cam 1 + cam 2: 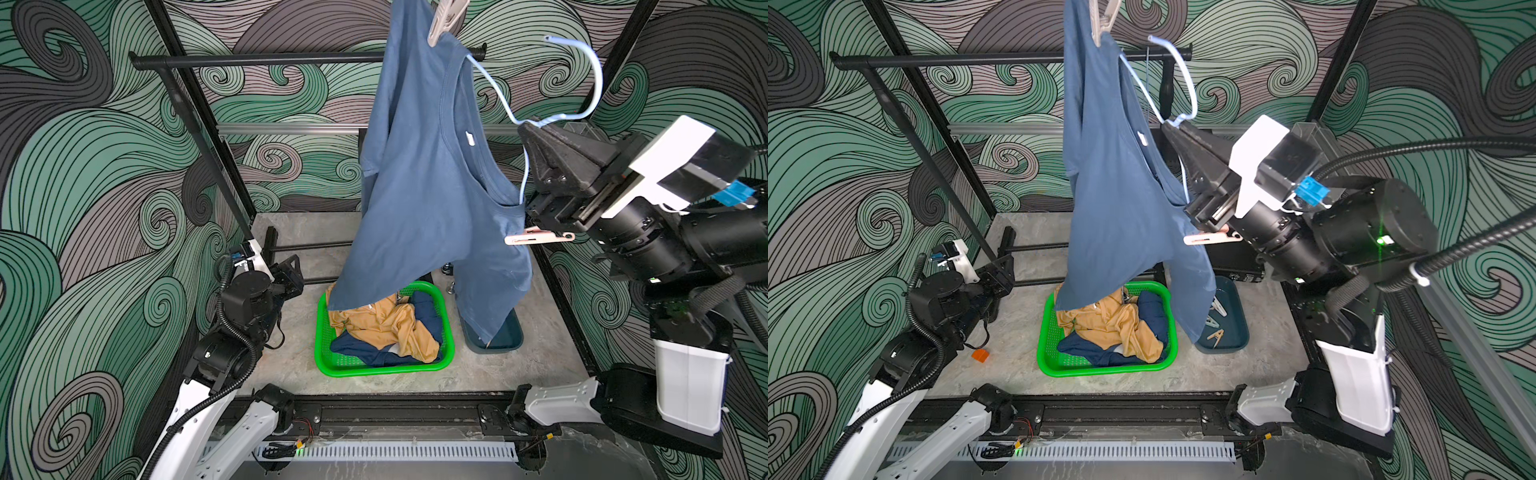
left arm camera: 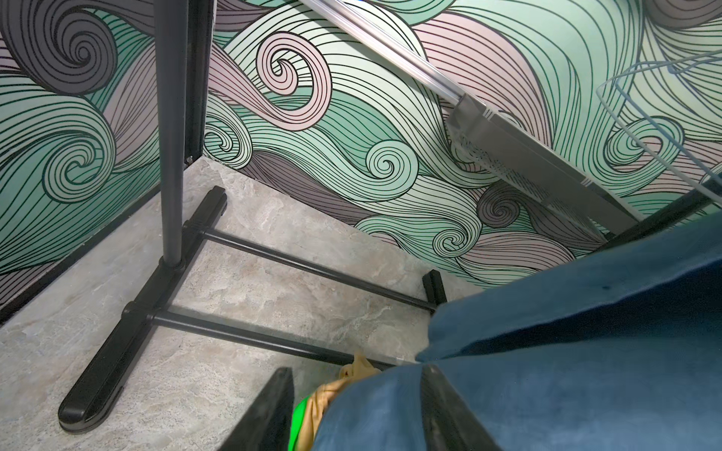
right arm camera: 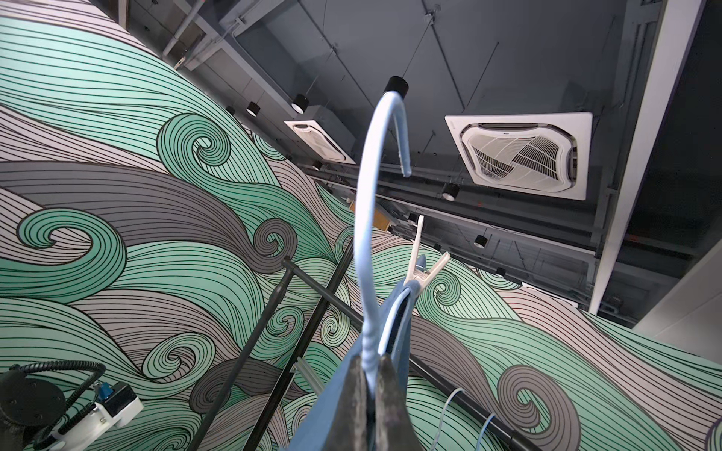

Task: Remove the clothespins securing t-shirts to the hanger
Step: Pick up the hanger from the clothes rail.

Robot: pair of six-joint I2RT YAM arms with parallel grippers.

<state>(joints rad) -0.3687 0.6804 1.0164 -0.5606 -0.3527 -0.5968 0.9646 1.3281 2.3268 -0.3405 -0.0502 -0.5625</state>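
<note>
A plain blue t-shirt (image 1: 415,187) (image 1: 1113,187) hangs from a pale blue wire hanger (image 1: 598,79) (image 1: 1187,70) held high in the air. My right gripper (image 1: 525,126) (image 1: 1169,124) (image 3: 370,361) is shut on the hanger's twisted neck. A tan clothespin (image 1: 442,20) (image 1: 1104,18) (image 3: 424,265) pins the upper shoulder, and a pink clothespin (image 1: 536,238) (image 1: 1210,239) pins the lower shoulder just under my right wrist. My left gripper (image 1: 291,270) (image 1: 1003,270) (image 2: 355,375) stands open low at the left, beside the shirt's hem (image 2: 586,351), holding nothing.
A green basket (image 1: 382,372) (image 1: 1100,370) under the shirt holds a mustard t-shirt (image 1: 382,324) and a navy one (image 1: 428,311). A dark teal tray (image 1: 1233,332) to its right holds loose clothespins (image 1: 1214,336). The black rack rail (image 1: 249,60) crosses behind, its base (image 2: 136,312) near my left gripper.
</note>
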